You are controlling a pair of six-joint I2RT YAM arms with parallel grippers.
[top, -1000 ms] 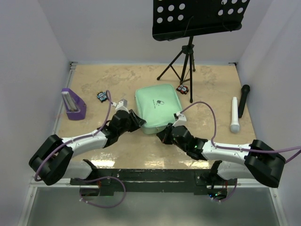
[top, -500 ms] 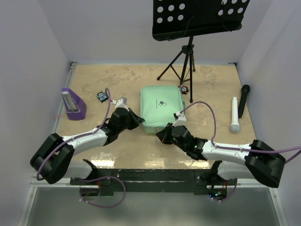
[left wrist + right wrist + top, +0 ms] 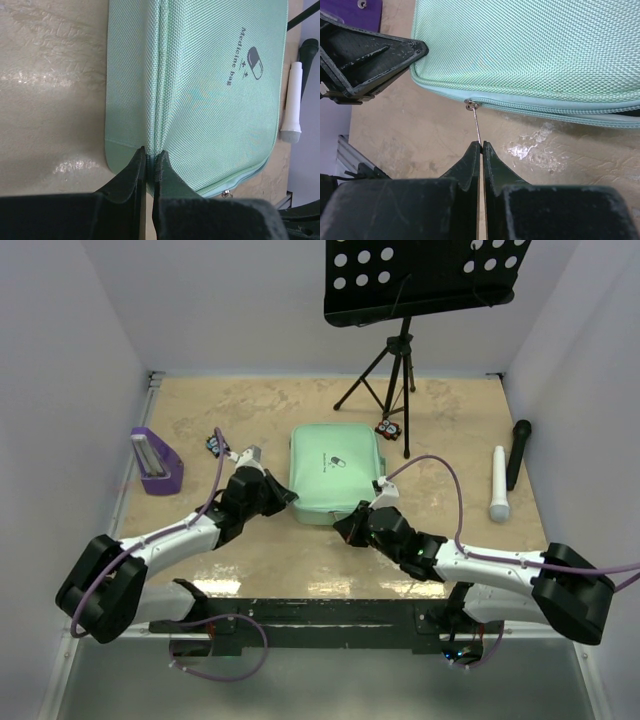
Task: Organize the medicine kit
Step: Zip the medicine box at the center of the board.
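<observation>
A: How far along is it?
B: Nearly done. The medicine kit is lying mid-way across the table, its lid only partly zipped. The right gripper is pinching the zipper pull. The left gripper is seemingly clamping the side seam.
A: Changes?
B: The left jaws, standing wider a second ago, are now gripping, and the kit is sitting squarer.

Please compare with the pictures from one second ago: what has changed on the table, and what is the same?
The left tool closed and took hold of the seam at the left edge of the kit. The kit turned slightly and now lies squarer to the table. The right tool stayed shut on the zipper pull. The purple stand, white microphone and black microphone did not move.
</observation>
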